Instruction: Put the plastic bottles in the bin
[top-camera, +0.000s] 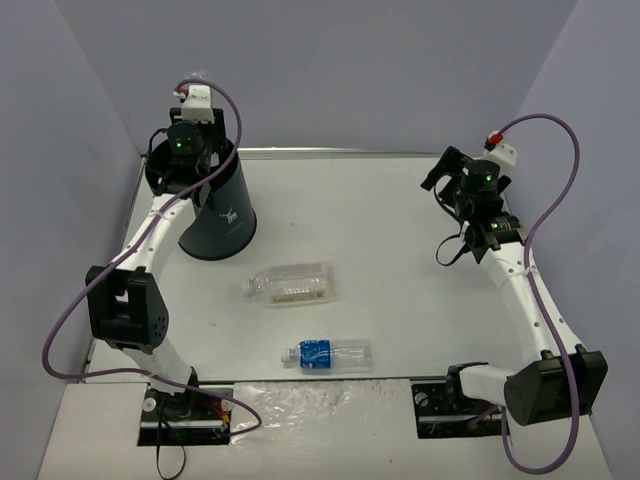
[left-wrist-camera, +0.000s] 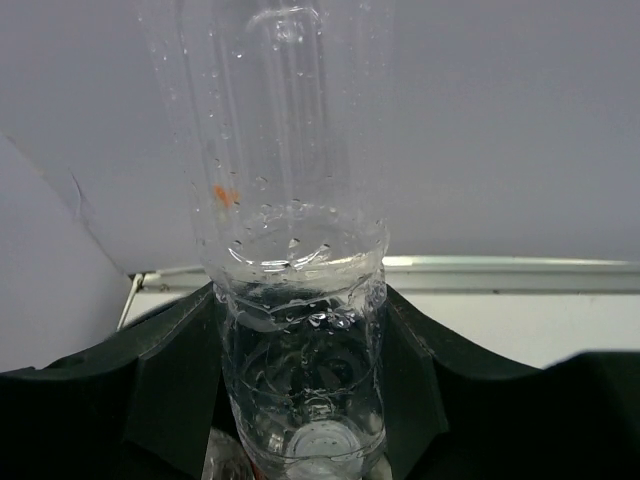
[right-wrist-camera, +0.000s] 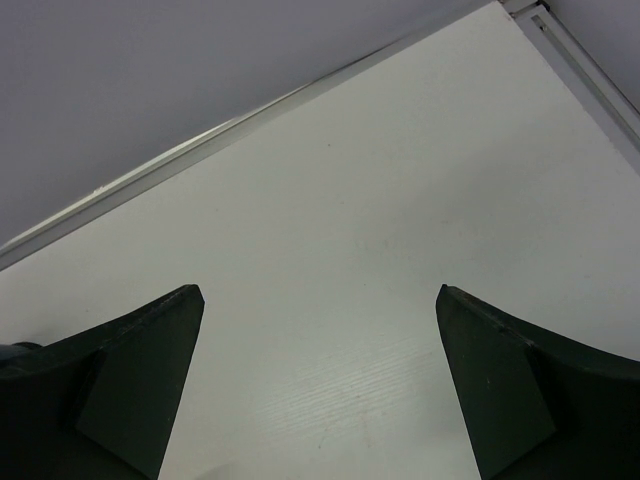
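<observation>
Overhead and wrist views. The left gripper (left-wrist-camera: 300, 300) is clamping a plain clear bottle (left-wrist-camera: 290, 230) between its two dark, matte, wedge-shaped fingers (left-wrist-camera: 165, 400), with the jaws standing narrow against the bottle's sides. The bottle is thin-walled and transparent, its inside is carrying beads of water, and a small orange speck is showing on its wall. It is running straight up the wrist view toward 12 o'clock.

In the overhead view the left wrist is hanging over the mouth of the bin (top-camera: 222, 222), a tall, round, dark blue-black bucket that is tapering slightly toward its foot and bearing a small white logo. It is standing at 10 o'clock on the desk (top-camera: 400, 260). The arm is covering most of the bin's opening, so its contents are hidden.

Two more bottles are lying on their sides near the desk's centre, apart from each other. A wide ribbed bottle (top-camera: 292, 283) is lying nearer the bin. A slim blue-labelled bottle (top-camera: 328, 353) is lying toward 6 o'clock, with its cap pointing to 9 o'clock.

The right gripper (right-wrist-camera: 320, 300) is hovering at 2 o'clock with its jaws spread wide and nothing between them, only the smooth white desk showing below. Purple cables (top-camera: 560, 180) are looping from both wrists, and pale grey walls (top-camera: 350, 70) are enclosing the desk.
</observation>
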